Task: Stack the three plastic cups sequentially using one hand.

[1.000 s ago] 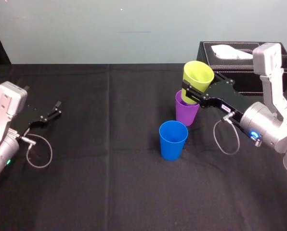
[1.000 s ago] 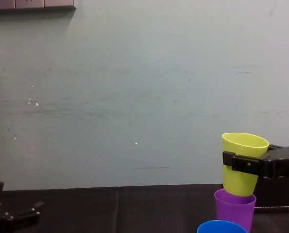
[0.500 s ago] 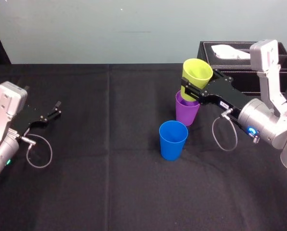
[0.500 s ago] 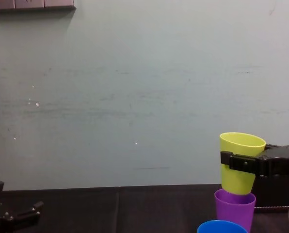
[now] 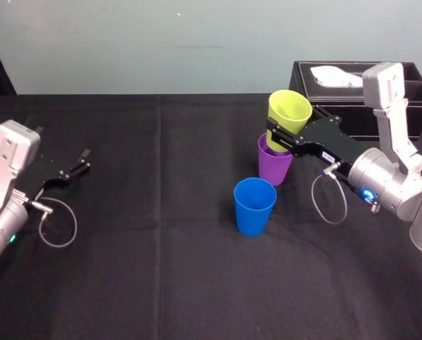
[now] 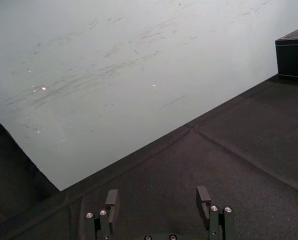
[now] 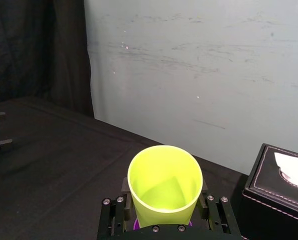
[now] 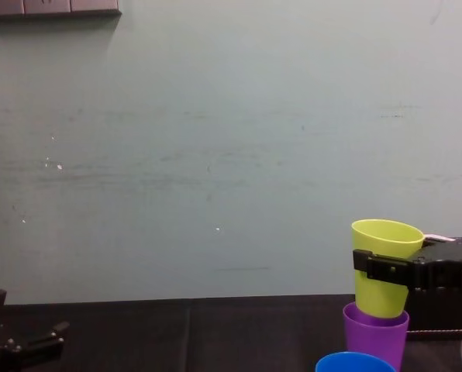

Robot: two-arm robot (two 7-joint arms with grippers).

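Observation:
My right gripper (image 5: 276,134) is shut on the yellow-green cup (image 5: 287,113), one finger on each side of it. The cup's base sits just inside the mouth of the purple cup (image 5: 275,166), which stands upright on the black table (image 8: 376,337). In front of them, slightly to the left, stands the blue cup (image 5: 254,205), apart from both; its rim shows at the chest view's lower edge (image 8: 355,362). My left gripper (image 5: 82,161) rests open at the far left, nothing between its fingers (image 6: 204,200).
A black tissue box (image 5: 338,88) stands behind my right arm at the back right. A pale wall closes off the table's far edge. The black cloth (image 5: 154,234) stretches between the two arms.
My right gripper has barely moved the yellow-green cup, and its base is still just inside the purple cup. The left arm has not moved.

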